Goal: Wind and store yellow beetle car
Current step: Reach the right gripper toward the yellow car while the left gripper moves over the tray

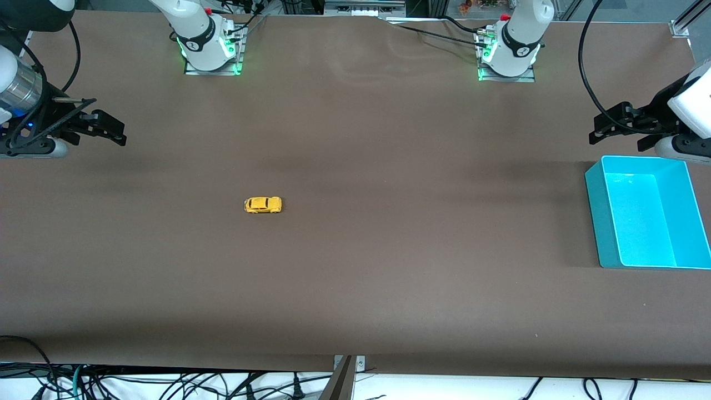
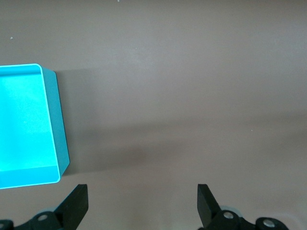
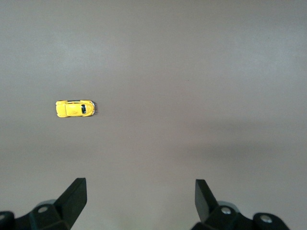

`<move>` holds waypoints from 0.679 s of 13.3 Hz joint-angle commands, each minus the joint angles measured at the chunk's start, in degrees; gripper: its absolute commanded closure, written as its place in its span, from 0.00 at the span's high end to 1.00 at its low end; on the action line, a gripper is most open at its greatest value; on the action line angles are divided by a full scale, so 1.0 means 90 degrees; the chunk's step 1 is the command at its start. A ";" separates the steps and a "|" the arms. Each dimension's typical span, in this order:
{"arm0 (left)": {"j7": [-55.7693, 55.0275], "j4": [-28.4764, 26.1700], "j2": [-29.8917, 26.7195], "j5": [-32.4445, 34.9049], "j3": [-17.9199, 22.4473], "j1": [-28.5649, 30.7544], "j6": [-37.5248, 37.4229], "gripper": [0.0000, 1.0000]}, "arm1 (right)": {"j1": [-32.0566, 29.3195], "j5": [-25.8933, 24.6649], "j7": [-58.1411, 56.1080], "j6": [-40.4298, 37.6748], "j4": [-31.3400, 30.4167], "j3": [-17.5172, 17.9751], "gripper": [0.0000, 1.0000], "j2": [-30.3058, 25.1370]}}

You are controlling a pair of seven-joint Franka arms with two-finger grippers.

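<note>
Front view: my yellow beetle car [image 1: 263, 205] sits on its wheels on the brown table [image 1: 355, 266], a bit left of the middle of the frame, with nothing touching it. It is out in the open, so I think a gripper can come straight down on it.

My right gripper [image 1: 103, 129] hangs at the left edge of the frame, spread wide and holding nothing. It is the closer one to the car — I think that is why it should do the picking.

My left gripper [image 1: 619, 123] waits at the right edge, wide apart too, with nothing in it. It hangs high up beside the cyan bin [image 1: 597, 214], which sits empty at the left arm's end of the table — ready for the car.

The car is well apart from the bin, so no step is done yet.
</note>
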 commanded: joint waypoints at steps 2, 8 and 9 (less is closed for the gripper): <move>-0.0050 0.0228 0.0112 0.0099 -0.0019 -0.0003 -0.0053 1.00 | -0.0005 -0.0005 -0.0081 -0.0089 -0.0039 -0.0008 1.00 -0.0098; -0.0050 0.0228 0.0122 0.0099 -0.0010 -0.0003 -0.0053 1.00 | 0.0063 0.0025 -0.1172 -0.0783 -0.0088 0.0333 1.00 0.0351; -0.0050 0.0228 0.0122 0.0099 -0.0019 -0.0003 -0.0053 1.00 | 0.0082 0.0025 -0.1416 -0.0676 -0.0098 0.0479 1.00 0.0448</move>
